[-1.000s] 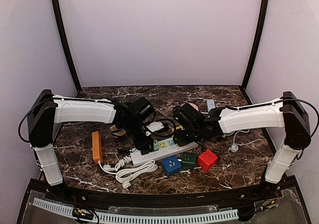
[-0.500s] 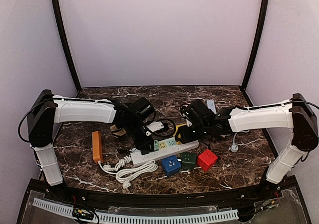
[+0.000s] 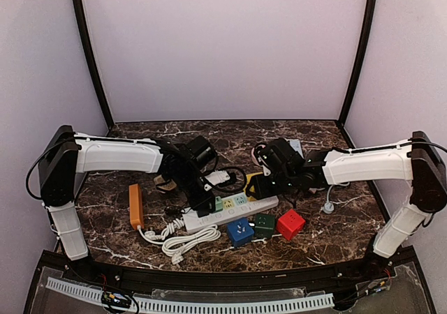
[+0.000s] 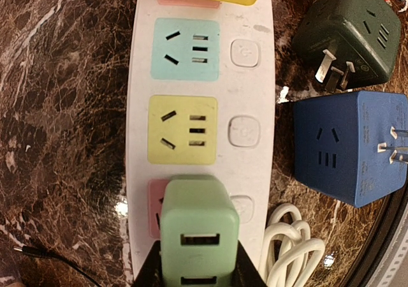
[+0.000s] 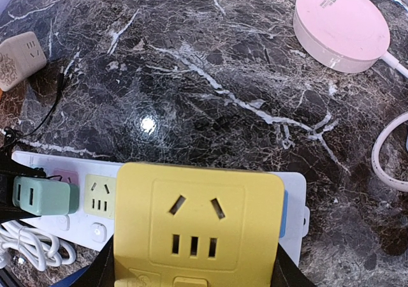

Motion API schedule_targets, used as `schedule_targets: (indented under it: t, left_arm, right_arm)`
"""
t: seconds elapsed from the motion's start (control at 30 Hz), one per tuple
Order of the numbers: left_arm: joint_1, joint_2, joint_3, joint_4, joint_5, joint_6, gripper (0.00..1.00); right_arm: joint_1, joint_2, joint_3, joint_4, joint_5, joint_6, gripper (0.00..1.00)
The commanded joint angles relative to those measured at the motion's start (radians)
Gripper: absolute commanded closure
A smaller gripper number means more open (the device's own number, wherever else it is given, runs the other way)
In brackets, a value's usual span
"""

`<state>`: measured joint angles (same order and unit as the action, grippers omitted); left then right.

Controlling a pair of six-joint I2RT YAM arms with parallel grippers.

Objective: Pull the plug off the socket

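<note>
Left pincer (image 4: 197, 271) clamped on green charger (image 4: 198, 226) plugged into white power strip (image 4: 252, 76) near worktop's (image 3: 335, 237) front edge, right pincer (image 5: 194, 274) gripping yellow cube adapter (image 5: 197, 226) over strip's other end.

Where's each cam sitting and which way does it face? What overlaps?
Top: fixed high behind the robot, looking down on the table; left gripper and right gripper show.
Left wrist: above the power strip, looking down along it; its fingers flank the green charger.
Right wrist: looks down at the yellow adapter between its own fingers.
Shared: both wrist views catch the power strip and green charger.
</note>
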<state>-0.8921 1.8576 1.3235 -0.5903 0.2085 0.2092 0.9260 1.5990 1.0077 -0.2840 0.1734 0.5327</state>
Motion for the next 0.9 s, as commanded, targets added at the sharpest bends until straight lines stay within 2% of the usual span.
schedule_targets:
  t: [0.0,0.17,0.47,0.57,0.73,0.87]
  left_arm:
    - [-0.006,0.032,0.006,-0.016,0.015,-0.005,0.99]
    - [-0.006,0.032,0.008,-0.018,0.005,-0.005,0.99]
    - [-0.007,0.029,0.008,-0.017,-0.012,-0.011,0.99]
    - [-0.006,0.026,0.008,-0.014,-0.018,-0.013,0.99]
    - [-0.007,0.011,0.002,0.008,-0.02,-0.028,0.99]
    - [-0.007,-0.013,-0.012,0.041,-0.018,-0.038,0.83]
  right_arm:
    - [0.01,-0.003,0.017,0.118,-0.089,0.021,1.0]
    - [0.01,-0.03,0.01,0.118,-0.069,0.024,1.0]
    - [-0.002,-0.198,-0.051,0.083,0.087,-0.015,1.0]
    - [-0.029,-0.238,-0.071,0.028,0.155,-0.021,1.0]
    - [-0.088,-0.274,-0.106,-0.001,0.16,-0.027,1.0]
    - [-0.144,-0.249,-0.108,-0.001,0.135,-0.055,1.0]
